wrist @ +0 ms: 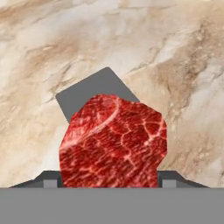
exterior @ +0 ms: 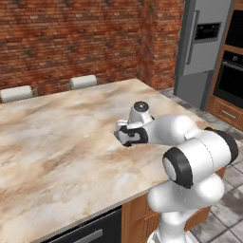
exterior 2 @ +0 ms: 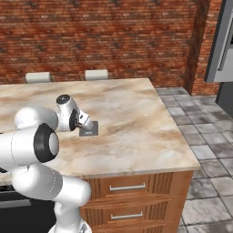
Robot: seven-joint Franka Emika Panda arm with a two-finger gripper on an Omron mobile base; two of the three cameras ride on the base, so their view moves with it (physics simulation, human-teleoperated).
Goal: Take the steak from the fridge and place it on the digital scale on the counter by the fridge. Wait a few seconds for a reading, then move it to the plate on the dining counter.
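The steak (wrist: 113, 142) is out of the fridge (exterior: 201, 45) and fills the lower middle of the hand view, a marbled red slab sitting between the 2 dark finger tips at the bottom corners, with the digital scale (wrist: 94, 94) showing as a dark grey square partly covered behind it on the veined marble counter (exterior: 52, 142). In the right base view the gripper (exterior 2: 84, 124) sits low over that grey pad (exterior 2: 89, 129), near the middle of the counter's front half, and in the left base view the white arm reaches in from the lower right with its hand (exterior: 129, 135) close to the marble. The fridge stands closed in the far right corner beside the black oven (exterior: 231, 71). The pictures do not settle whether the meat rests on the scale or hangs just above it, nor whether the fingers grip it or are about half parted around it. By this reading, the fetch from the fridge is done and the weighing step is in hand: what remains is the settling on the pad, the short wait for a reading, and the carry to the plate on the dining counter.
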